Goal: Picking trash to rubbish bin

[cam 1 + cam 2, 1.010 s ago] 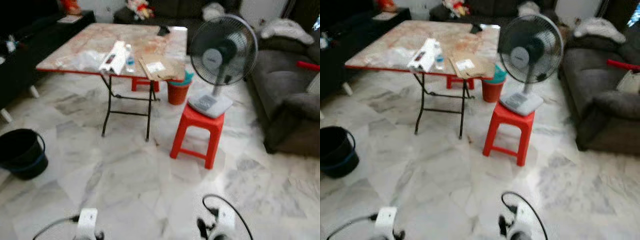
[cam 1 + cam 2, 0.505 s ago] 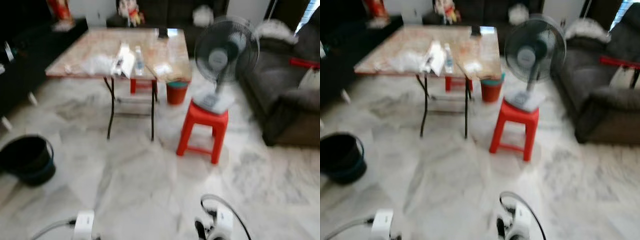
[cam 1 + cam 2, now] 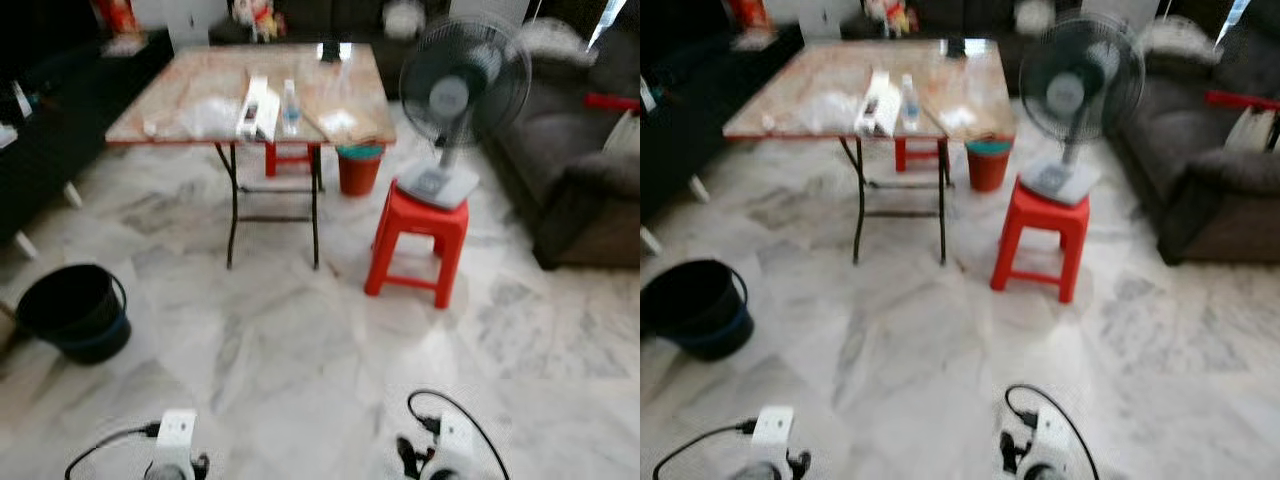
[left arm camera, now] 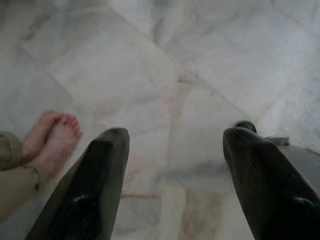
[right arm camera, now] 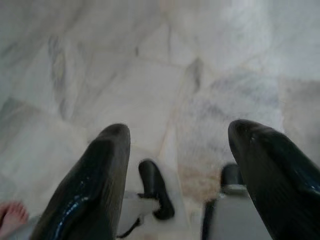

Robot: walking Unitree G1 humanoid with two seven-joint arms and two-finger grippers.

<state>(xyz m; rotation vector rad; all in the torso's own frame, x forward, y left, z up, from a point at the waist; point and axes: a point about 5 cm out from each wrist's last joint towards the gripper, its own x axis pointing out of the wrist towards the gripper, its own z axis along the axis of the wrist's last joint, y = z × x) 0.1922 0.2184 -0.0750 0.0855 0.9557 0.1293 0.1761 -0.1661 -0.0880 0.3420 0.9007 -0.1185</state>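
A folding table (image 3: 200, 135) with a marbled top stands ahead, carrying a clear plastic bottle (image 3: 290, 105), a white box (image 3: 258, 108), crumpled clear plastic (image 3: 205, 115) and a paper sheet (image 3: 338, 122). A black bucket (image 3: 75, 312) sits on the floor at the left. A small red bin (image 3: 358, 172) stands behind the table. Both arms hang low at the picture's bottom edge. My left gripper (image 4: 175, 145) is open over bare marble floor. My right gripper (image 5: 180, 145) is open too, nothing between its fingers.
A standing fan (image 3: 455, 95) rests on a red stool (image 3: 418, 240) right of the table. A dark sofa (image 3: 590, 170) lines the right side and a dark cabinet (image 3: 50, 110) the left. A person's bare foot (image 4: 52, 142) shows close by the left gripper.
The camera has shifted: the table and fan sit further right and higher, and the black bucket has come more into view at the left. Both arms still hang.
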